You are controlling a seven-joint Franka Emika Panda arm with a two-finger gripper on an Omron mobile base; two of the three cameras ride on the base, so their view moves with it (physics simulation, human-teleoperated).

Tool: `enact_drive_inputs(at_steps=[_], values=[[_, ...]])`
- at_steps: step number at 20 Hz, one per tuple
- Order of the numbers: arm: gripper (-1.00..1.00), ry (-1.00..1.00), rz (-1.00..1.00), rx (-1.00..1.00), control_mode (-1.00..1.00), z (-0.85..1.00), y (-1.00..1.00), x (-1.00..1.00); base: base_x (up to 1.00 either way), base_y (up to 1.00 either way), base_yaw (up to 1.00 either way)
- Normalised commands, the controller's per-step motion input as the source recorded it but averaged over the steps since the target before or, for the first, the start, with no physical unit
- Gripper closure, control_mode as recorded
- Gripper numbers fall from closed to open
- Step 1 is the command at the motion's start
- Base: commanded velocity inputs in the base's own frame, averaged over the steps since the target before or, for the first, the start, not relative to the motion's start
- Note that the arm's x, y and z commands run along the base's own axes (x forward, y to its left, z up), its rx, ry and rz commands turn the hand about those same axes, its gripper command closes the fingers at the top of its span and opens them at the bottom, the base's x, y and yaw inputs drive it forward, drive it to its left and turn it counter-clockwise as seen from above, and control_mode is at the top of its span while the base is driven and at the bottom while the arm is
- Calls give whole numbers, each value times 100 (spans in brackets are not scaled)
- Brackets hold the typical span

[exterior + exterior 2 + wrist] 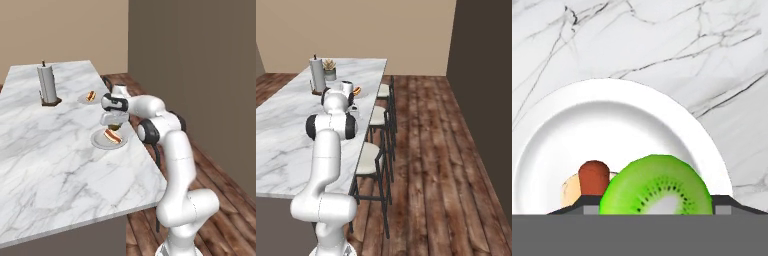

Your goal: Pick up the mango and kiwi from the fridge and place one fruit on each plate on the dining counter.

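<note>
Kiwi (657, 187) clamped between the gripper's (113, 123) fingers, cut face toward the hand camera, hanging directly above the near plate (627, 125) beside its hot dog (589, 182). Plate near the dining counter's (55, 160) stool-side edge; straight descent probably enough, kept clear of the sausage. Second plate (83, 99) farther along the same edge.

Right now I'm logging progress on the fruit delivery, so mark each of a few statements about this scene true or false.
1. The kiwi sits between the gripper tips above a plate. True.
2. That plate holds no food. False: a hot dog lies on it.
3. A paper towel roll stands on the dining counter. True.
4. The stools stand on carpet. False: the floor is wood planks.
</note>
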Motion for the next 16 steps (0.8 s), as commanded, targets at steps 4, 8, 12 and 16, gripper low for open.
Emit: enact_drive_inputs(at_steps=[4,8,12,16], values=[[-100,0,0,0,-100,0,17,-35,0,0,0],[-100,0,0,0,-100,0,11,-44,0,0,0],[-100,0,0,0,-100,0,0,-29,0,0,0],[-100,0,0,0,-100,1,0,-12,0,0,0]])
